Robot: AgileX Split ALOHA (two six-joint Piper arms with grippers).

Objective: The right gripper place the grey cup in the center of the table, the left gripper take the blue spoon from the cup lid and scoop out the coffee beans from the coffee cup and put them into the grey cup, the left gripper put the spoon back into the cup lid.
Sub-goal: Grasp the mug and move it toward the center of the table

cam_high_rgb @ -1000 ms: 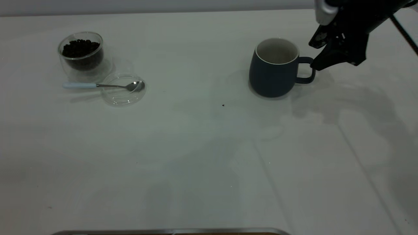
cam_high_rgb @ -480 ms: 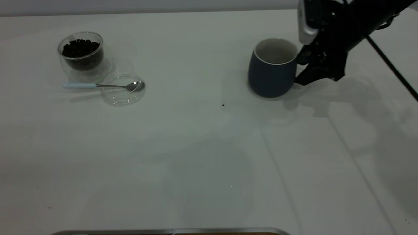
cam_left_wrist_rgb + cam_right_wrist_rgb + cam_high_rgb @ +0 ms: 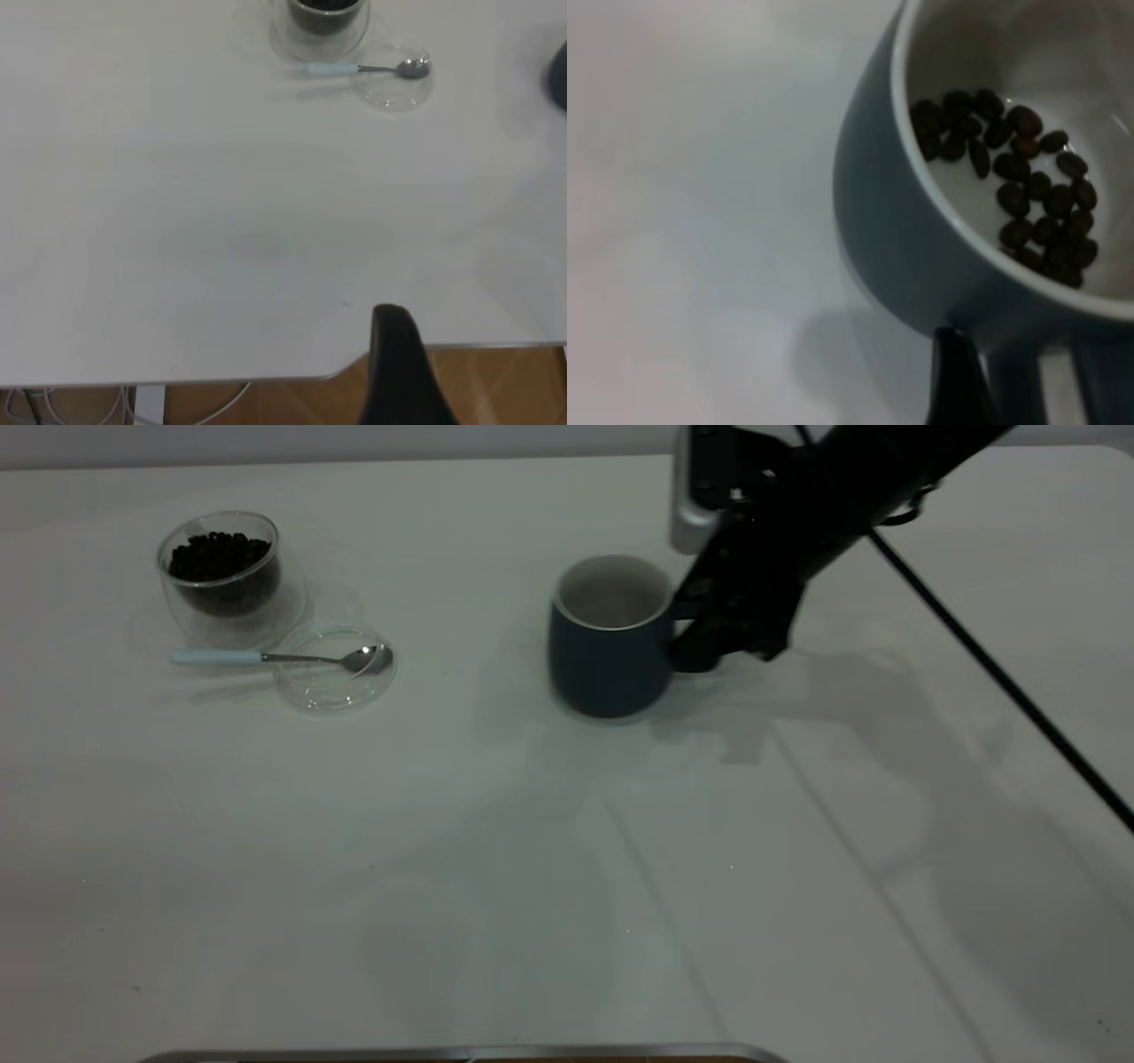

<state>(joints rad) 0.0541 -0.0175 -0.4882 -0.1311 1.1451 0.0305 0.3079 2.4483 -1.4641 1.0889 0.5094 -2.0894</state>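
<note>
The grey cup [image 3: 609,642] is a little right of the table's [image 3: 532,868] middle, its handle turned right. My right gripper [image 3: 687,638] is closing on that handle; the right wrist view shows the cup [image 3: 904,230] with several coffee beans [image 3: 1019,195] inside. The coffee cup [image 3: 221,576], heaped with coffee beans [image 3: 217,556], stands at the far left. The cup lid [image 3: 332,669] lies in front of it, with the blue spoon [image 3: 266,658] resting bowl-in-lid. My left gripper [image 3: 396,354] is parked beyond the table's front edge, far from them.
The right arm and its black cable [image 3: 1001,673] stretch over the table's right side. The left wrist view shows the table's front edge [image 3: 266,376] with wooden floor below, and the spoon [image 3: 354,68] and lid [image 3: 394,84] far off.
My right gripper reached the grey cup's handle and pushed the cup leftward toward the table's middle. The coffee cup, lid and spoon have not moved.
</note>
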